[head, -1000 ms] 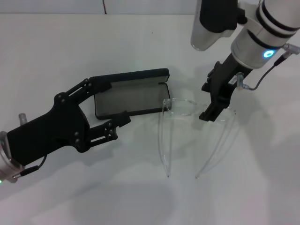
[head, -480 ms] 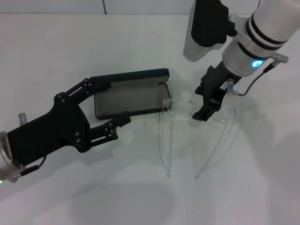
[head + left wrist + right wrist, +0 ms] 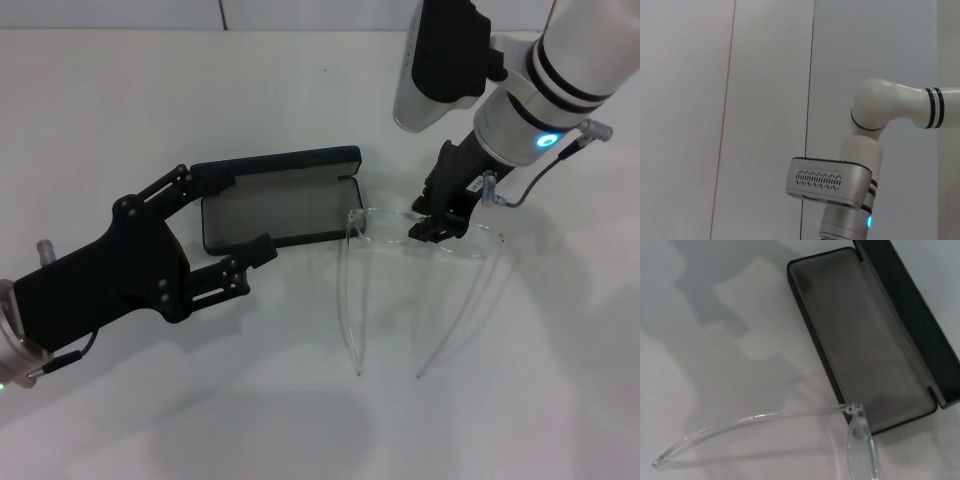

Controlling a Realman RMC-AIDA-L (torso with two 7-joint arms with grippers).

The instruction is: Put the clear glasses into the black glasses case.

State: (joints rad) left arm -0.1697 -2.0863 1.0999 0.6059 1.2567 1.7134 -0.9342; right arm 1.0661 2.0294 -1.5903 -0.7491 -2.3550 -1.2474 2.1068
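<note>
Glasses case [image 3: 285, 200] lies open on the table, lining up, ready to receive. I have the right gripper [image 3: 437, 222] down on the front of the clear glasses [image 3: 420, 235] just right of it, fingers seemingly pinching the frame; the left gripper [image 3: 215, 230] waits spread wide at the case's left end.

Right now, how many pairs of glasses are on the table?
1. The clear glasses lie on the table beside the open black glasses case, arms unfolded, under the right gripper. None in the case.
</note>
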